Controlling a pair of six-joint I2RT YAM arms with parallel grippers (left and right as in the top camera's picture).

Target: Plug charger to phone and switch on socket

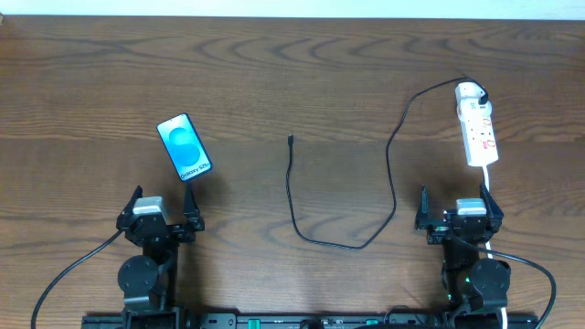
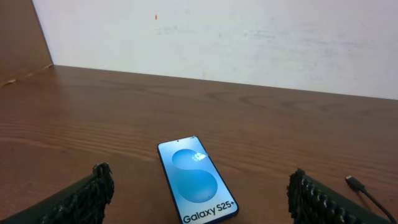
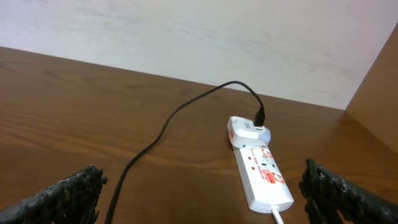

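Brown wood-grain table point(image 1: 91, 82) carries everything, with a pale wall point(image 2: 249, 37) behind its far edge. At the left, the left gripper point(image 1: 164, 197) sits near the front edge with its jaws spread wide and nothing between them. Its wrist view shows two dark ribbed fingertips point(image 2: 84, 200), cut off by the bottom of the frame.

Just beyond it lies the phone point(image 1: 185, 147), one only, flat and at a slant, its screen up and lit blue (the "Galaxy" end is nearer the gripper). Bare wood separates it from the charger point(image 1: 292, 183), a single thin black cable. Its small plug tip point(image 1: 291, 139) lies free near the table's middle, well apart from the phone. From the tip the cable runs toward the front, loops round to the right, then climbs to a white adapter point(image 3: 247, 130) seated in the far end of the socket point(image 1: 478, 128).

That socket is one narrow white strip with red markings, lying flat at the right. The right gripper point(image 1: 459, 203) sits just in front of it, jaws wide and empty too. The strip's white cord point(image 1: 485, 178) leaves its near end and runs toward the right arm, which covers part of it. The switches are too small to count, and whether any is on cannot be told. Two black leads point(image 1: 64, 274) trail from the grippers toward the bottom corners (each partly cut off by the frame).
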